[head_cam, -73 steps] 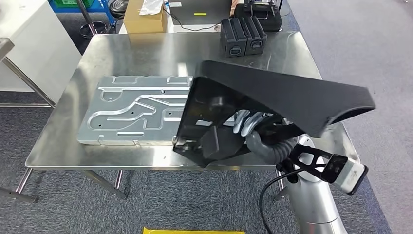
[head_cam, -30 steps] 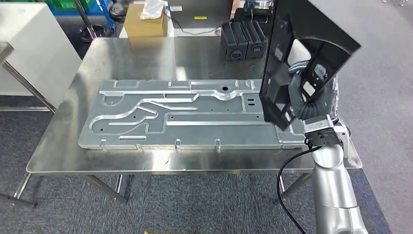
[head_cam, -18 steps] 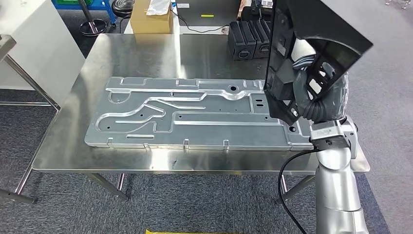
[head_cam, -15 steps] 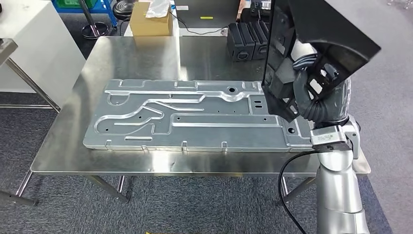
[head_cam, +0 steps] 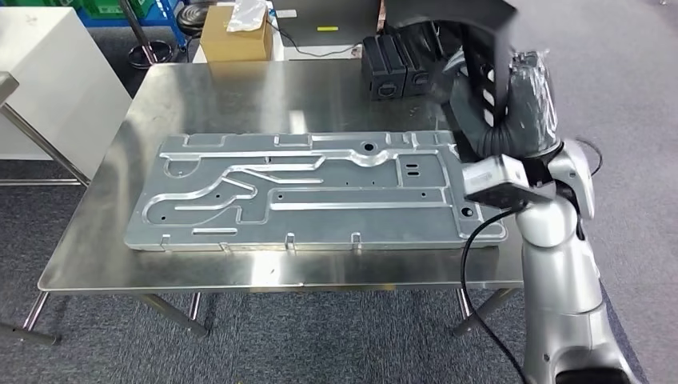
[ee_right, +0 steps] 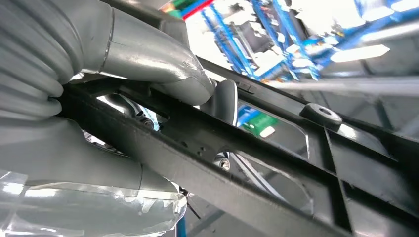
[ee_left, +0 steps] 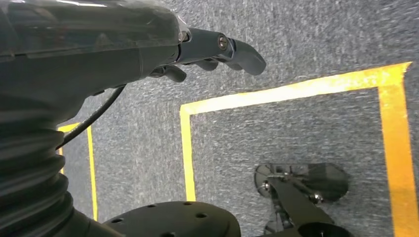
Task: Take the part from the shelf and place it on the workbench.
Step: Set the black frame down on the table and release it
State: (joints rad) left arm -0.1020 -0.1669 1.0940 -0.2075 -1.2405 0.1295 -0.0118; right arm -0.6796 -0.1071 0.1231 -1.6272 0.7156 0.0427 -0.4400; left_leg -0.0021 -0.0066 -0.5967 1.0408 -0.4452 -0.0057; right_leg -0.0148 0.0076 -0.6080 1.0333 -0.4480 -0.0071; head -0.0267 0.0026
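The black plastic part (head_cam: pixel 472 48), ribbed and cut with slots, hangs above the bench's far right corner, gripped by the right hand (ee_right: pixel 163 69), whose grey thumb and fingers wrap one of its bars. Below it, the brushed steel workbench (head_cam: pixel 216 100) carries a long stamped metal panel (head_cam: pixel 304 192) with raised channels, lying along the near edge. Two black boxes (head_cam: pixel 392 60) sit at the far edge. The left hand (ee_left: pixel 207 47) hangs over grey carpet, fingers loosely extended, holding nothing.
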